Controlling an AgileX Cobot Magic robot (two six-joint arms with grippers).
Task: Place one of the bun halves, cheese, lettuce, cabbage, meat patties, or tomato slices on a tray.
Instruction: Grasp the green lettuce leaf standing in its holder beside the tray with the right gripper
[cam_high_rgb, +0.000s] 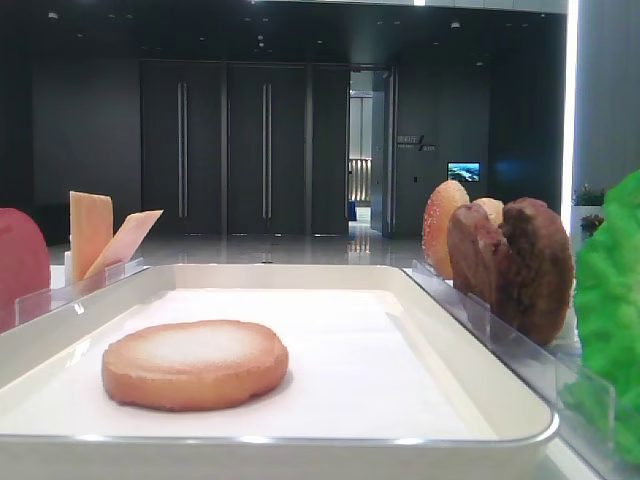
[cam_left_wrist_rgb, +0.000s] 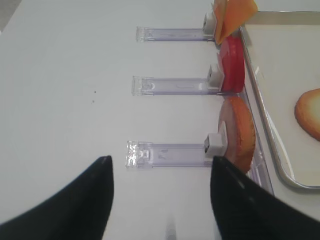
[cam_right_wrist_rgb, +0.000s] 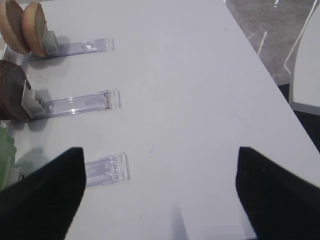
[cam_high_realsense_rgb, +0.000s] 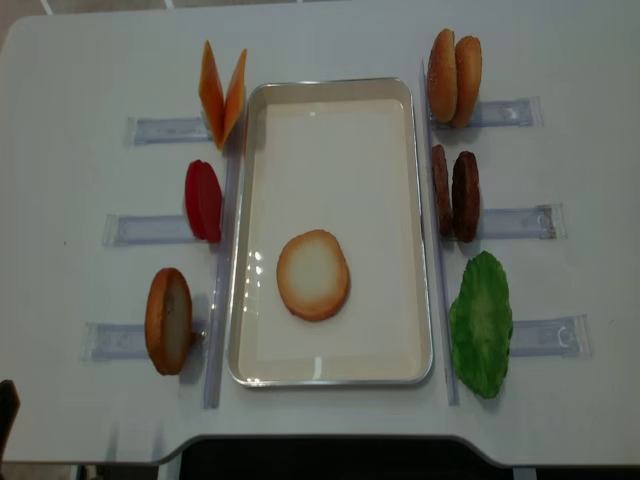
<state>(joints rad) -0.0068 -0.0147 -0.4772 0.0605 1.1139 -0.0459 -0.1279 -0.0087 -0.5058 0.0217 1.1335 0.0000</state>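
Note:
A white tray (cam_high_realsense_rgb: 330, 88) lies mid-table, and a flat pale-faced bun half (cam_high_realsense_rgb: 313, 274) rests on its paper. Left of the tray stand cheese slices (cam_high_realsense_rgb: 222, 93), a red tomato slice (cam_high_realsense_rgb: 203, 200) and another bun half (cam_high_realsense_rgb: 168, 320). To the right are two bun halves (cam_high_realsense_rgb: 454, 77), two meat patties (cam_high_realsense_rgb: 455, 195) and lettuce (cam_high_realsense_rgb: 480, 322). My left gripper (cam_left_wrist_rgb: 161, 167) hovers open over bare table, just short of the near bun half (cam_left_wrist_rgb: 237, 132). Beside the lettuce's clear holder (cam_right_wrist_rgb: 106, 169), my right gripper (cam_right_wrist_rgb: 160, 155) is open and empty. No cabbage shows.
Clear plastic holders (cam_high_realsense_rgb: 150, 130) stick out from both sides of the tray across the white table (cam_high_realsense_rgb: 70, 80). In the right wrist view the table's edge (cam_right_wrist_rgb: 272, 75) runs diagonally, with dark floor and a white object (cam_right_wrist_rgb: 307, 65) beyond it.

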